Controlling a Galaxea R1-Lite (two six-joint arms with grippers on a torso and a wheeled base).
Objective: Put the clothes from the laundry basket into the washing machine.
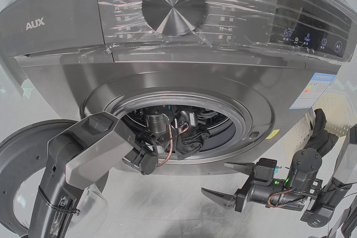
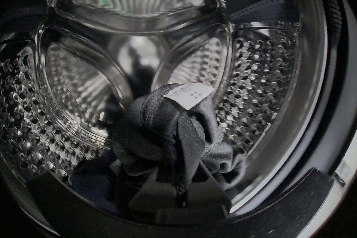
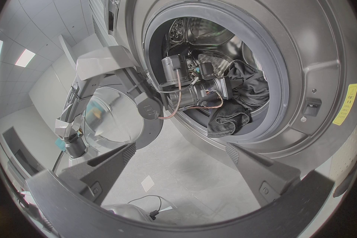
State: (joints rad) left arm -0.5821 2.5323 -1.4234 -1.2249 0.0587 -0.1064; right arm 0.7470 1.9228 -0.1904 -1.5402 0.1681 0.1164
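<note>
My left gripper is inside the washing machine's drum, shut on a bunched dark grey garment with a white label. Part of that garment drapes over the lower lip of the drum opening. My right gripper hangs open with nothing in it, in front of the machine and below the opening to the right; its fingers frame the right wrist view. The white laundry basket stands right of the machine, and dark clothes hang over its edge.
The machine's round door stands swung open at the lower left, beside my left arm. Grey floor lies open below the drum opening. A cable lies on the floor near the door.
</note>
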